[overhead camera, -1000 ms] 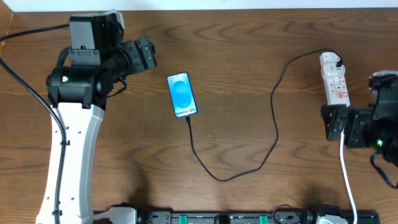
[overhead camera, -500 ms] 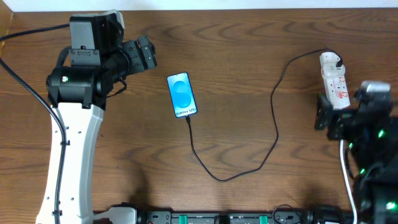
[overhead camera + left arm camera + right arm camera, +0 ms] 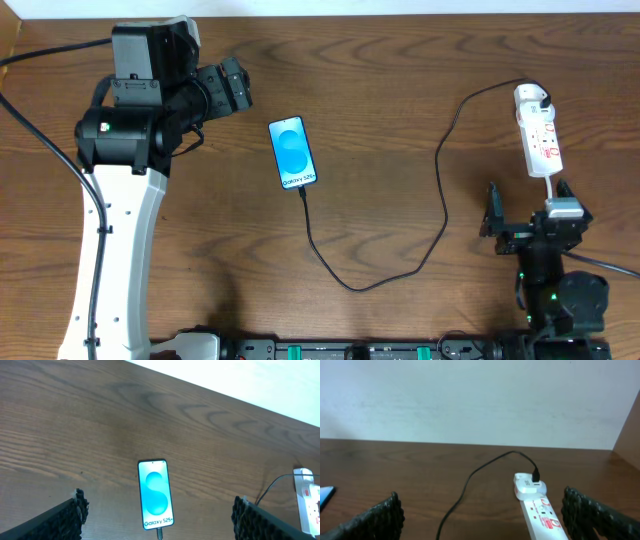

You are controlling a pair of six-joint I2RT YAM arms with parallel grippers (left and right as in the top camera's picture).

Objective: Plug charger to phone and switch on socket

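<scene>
The phone (image 3: 293,153) lies face up mid-table with its blue screen lit; it also shows in the left wrist view (image 3: 156,494). The black charger cable (image 3: 350,285) runs from the phone's bottom edge, where its tip (image 3: 159,533) sits in the port, in a loop to the white plug (image 3: 535,97) seated in the far end of the socket strip (image 3: 541,137). My left gripper (image 3: 235,87) is open and empty, raised to the left of the phone. My right gripper (image 3: 527,203) is open and empty, just in front of the strip (image 3: 540,512).
The strip's thick white cord (image 3: 553,186) runs toward the front edge under my right arm. The left arm's white body (image 3: 110,250) stands along the left side. A black rail (image 3: 380,350) runs along the front edge. A pale wall (image 3: 470,400) stands behind the table.
My right arm has pulled back from beside the socket strip toward the front edge, and its gripper now faces the strip. The left arm, phone and cable have not moved.
</scene>
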